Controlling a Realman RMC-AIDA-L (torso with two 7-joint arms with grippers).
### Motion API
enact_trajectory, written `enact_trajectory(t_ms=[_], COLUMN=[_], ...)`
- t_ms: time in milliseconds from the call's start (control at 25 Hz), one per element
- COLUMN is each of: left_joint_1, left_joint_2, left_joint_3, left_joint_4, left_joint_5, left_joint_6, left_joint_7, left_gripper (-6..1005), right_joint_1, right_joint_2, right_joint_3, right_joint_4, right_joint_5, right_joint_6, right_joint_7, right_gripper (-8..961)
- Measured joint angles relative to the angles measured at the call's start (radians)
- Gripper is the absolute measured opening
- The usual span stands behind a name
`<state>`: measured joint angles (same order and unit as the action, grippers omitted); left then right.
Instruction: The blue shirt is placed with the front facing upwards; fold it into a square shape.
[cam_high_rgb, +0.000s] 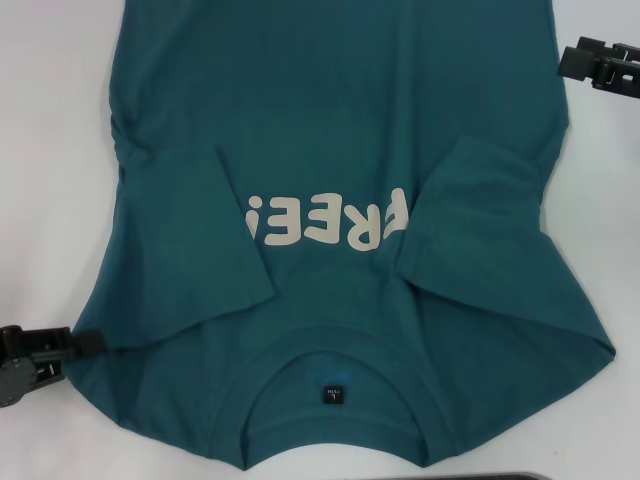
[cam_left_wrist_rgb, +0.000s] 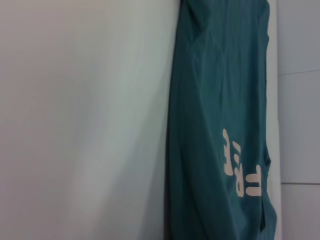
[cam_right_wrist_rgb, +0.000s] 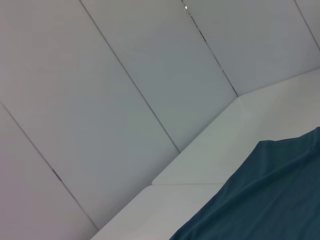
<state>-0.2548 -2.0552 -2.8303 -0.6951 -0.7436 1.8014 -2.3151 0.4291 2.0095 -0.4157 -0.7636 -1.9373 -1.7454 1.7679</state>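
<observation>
The left gripper (cam_high_rgb: 70, 343) hovers at the near left edge of the blue shirt (cam_high_rgb: 330, 120), the right gripper (cam_high_rgb: 590, 62) far right beside it; neither's grip can be made out. The shirt lies front-up on the white table (cam_high_rgb: 50, 150), both sleeves folded inward, hem cut off, reading "FREE!".

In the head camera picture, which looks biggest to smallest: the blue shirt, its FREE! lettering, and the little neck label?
1. The blue shirt, filling most of the view.
2. The FREE! lettering across its chest.
3. The neck label inside the collar, by far the smallest.
</observation>
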Motion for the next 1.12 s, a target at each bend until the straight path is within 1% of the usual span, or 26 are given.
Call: enact_trajectory(t_ms=[120, 320, 440, 560, 600, 680, 720, 760, 800, 840, 880, 960, 1120], left_joint_1=[0.002, 0.000, -0.002, -0.003, -0.003, -0.003, -0.003, -0.004, -0.009, -0.009, -0.011, -0.015, -0.022], left_joint_2=[0.001, 0.002, 0.003, 0.004, 0.005, 0.008, 0.010, 0.013, 0.016, 0.016, 0.017, 0.017, 0.017], left_joint_3=[0.000, 0.000, 0.000, 0.000, -0.001, -0.007, -0.010, -0.013, -0.013, -0.013, -0.013, -0.013, -0.014], left_joint_4=[0.000, 0.000, -0.002, -0.005, -0.005, -0.005, -0.006, -0.006, -0.007, -0.007, -0.007, -0.008, -0.008], left_joint_5=[0.009, 0.019, 0.020, 0.020, 0.019, 0.016, 0.014, 0.013, 0.013, 0.013, 0.012, 0.012, 0.011], left_joint_6=[-0.003, -0.001, 0.012, 0.020, 0.021, 0.022, 0.023, 0.023, 0.021, 0.021, 0.020, 0.015, 0.004], left_joint_7=[0.000, 0.001, 0.009, 0.016, 0.016, 0.017, 0.017, 0.018, 0.018, 0.018, 0.018, 0.020, 0.023], left_gripper=[307, 192, 123, 70, 54, 24, 24, 24, 24, 24, 24, 25, 25], right_joint_1=[0.000, 0.002, 0.002, 0.007, 0.008, 0.010, 0.012, 0.016, 0.018, 0.018, 0.019, 0.025, 0.033], right_joint_2=[0.000, -0.002, -0.013, -0.040, -0.055, -0.087, -0.103, -0.140, -0.154, -0.154, -0.162, -0.172, -0.170], right_joint_3=[-0.001, -0.009, -0.011, -0.024, -0.035, -0.056, -0.062, -0.074, -0.078, -0.078, -0.083, -0.087, -0.095], right_joint_4=[0.001, -0.003, -0.026, -0.065, -0.081, -0.108, -0.116, -0.131, -0.140, -0.140, -0.149, -0.170, -0.162], right_joint_5=[0.000, -0.011, -0.045, -0.126, -0.163, -0.235, -0.256, -0.294, -0.313, -0.313, -0.332, -0.405, -0.543], right_joint_6=[0.000, 0.000, -0.002, -0.004, -0.009, -0.033, -0.057, -0.126, -0.157, -0.157, -0.181, -0.214, -0.230], right_joint_7=[0.000, 0.022, 0.084, 0.189, 0.235, 0.322, 0.355, 0.409, 0.430, 0.430, 0.444, 0.462, 0.443], right_gripper=[854, 854, 853, 852, 852, 852, 852, 852, 852, 852, 852, 852, 853])
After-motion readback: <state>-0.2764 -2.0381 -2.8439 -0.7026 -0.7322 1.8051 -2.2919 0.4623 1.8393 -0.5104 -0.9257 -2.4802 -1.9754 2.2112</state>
